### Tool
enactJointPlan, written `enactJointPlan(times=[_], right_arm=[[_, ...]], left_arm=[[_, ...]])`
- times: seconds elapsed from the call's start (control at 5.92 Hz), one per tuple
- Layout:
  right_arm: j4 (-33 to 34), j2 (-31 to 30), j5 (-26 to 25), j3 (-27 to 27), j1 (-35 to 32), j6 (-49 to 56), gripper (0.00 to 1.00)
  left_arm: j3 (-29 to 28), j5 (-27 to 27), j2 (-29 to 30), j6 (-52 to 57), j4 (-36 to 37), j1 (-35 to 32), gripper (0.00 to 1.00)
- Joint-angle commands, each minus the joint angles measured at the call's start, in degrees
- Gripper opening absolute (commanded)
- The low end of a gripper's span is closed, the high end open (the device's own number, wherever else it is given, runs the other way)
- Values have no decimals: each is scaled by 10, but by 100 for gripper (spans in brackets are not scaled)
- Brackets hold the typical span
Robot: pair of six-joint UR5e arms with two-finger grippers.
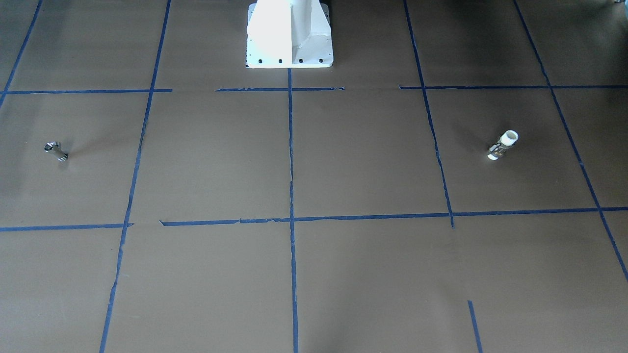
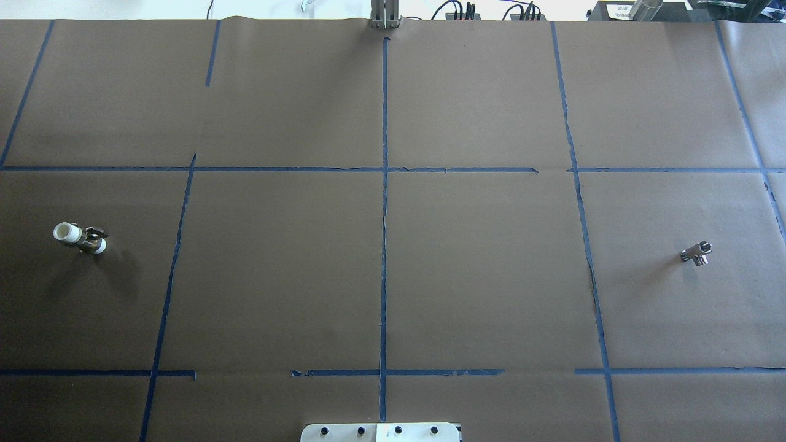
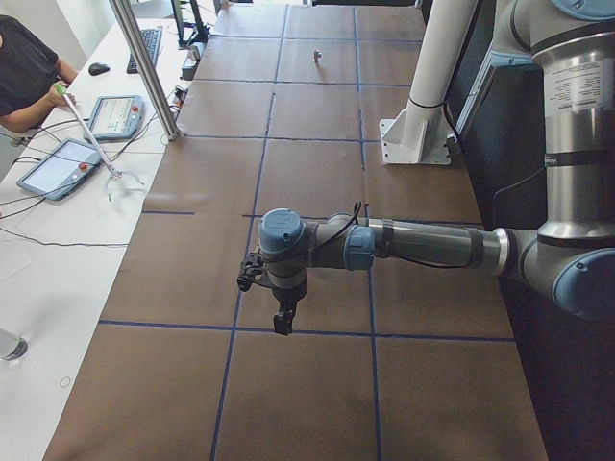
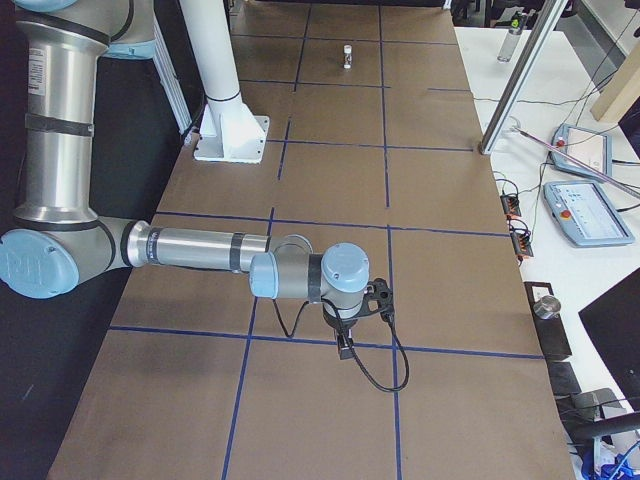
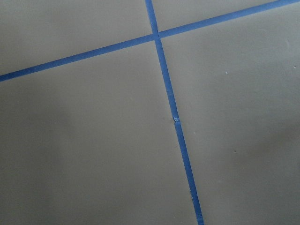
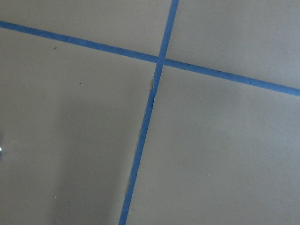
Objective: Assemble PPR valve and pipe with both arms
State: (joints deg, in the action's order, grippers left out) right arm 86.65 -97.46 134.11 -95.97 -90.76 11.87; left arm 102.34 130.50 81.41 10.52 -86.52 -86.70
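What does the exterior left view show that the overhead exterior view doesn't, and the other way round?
Only exterior left shows the left arm stretched out, its gripper pointing down, and a person near two tablets. Only the overhead shows the PPR valve, lying on the robot's left side. Both show the pipe on the robot's right side, the white pedestal base and the blue tape grid.
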Motion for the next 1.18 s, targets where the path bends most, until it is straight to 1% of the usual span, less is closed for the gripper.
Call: enactJointPlan(times=[0.0,0.34,0.68,1.01], right_arm=[[4,-1,-24,-16,-8,-1,100],[4,-5,-18,-17,-7,-1,100],[4,-7,-17,-17,-7,-1,100],[4,-7,-17,-15,-7,-1,100]], left_arm=[[-5,-4,0,-1,-3,0,100],[-2,-4,-3,1,-4,0,100],[27,-5,-15,-1,-5,7,100],[23,1,-15,-2,-10,10,100]])
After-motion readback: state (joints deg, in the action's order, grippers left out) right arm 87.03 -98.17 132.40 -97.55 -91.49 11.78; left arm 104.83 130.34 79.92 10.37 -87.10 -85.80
